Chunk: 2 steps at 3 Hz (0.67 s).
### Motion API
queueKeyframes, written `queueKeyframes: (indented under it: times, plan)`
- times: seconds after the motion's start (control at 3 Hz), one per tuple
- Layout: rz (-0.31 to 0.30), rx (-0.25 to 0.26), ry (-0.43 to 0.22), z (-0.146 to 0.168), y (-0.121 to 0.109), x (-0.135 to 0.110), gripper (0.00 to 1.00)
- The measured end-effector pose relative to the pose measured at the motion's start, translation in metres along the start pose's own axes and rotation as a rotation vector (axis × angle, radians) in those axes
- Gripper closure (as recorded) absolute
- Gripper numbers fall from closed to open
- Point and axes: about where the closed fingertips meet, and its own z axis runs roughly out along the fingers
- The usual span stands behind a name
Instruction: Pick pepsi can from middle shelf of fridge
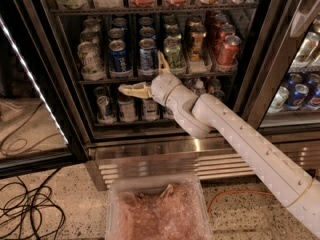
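Hand [141, 73]: fingers spread wide apart, gripping nothing. One finger [131, 90] points left, just below the front edge of the middle shelf [100, 80]. The other stands upright in front of that edge, between the pepsi can [147, 55] and the green-silver can [173, 54].

The pepsi can stands upright and untouched in the front row of the middle shelf, just above and behind the hand.

Judgement: you are in the approach. Raise the hand to mid-can height, turn it so the fingers straddle the can, then go straight in. The darker blue can [118, 58] and the green-silver can stand close on either side, so avoid nudging them. Close only once the can body sits between the pads.

Not verifiable: the can's logo is hard to make out. The rear rows are in shadow. The wrist hides part of the shelf below. The fridge [130, 159] is cut off at the top, and the arm at the right edge.
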Motion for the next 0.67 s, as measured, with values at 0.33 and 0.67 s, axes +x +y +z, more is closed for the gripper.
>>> queueKeyframes:
  times: [0.33,0.67]
  plan:
    - [0.000,0.015,-0.001,0.0023,0.0008,-0.0016,0.00]
    - [0.005,0.061,-0.008,0.0050,0.0004,-0.0010,0.00]
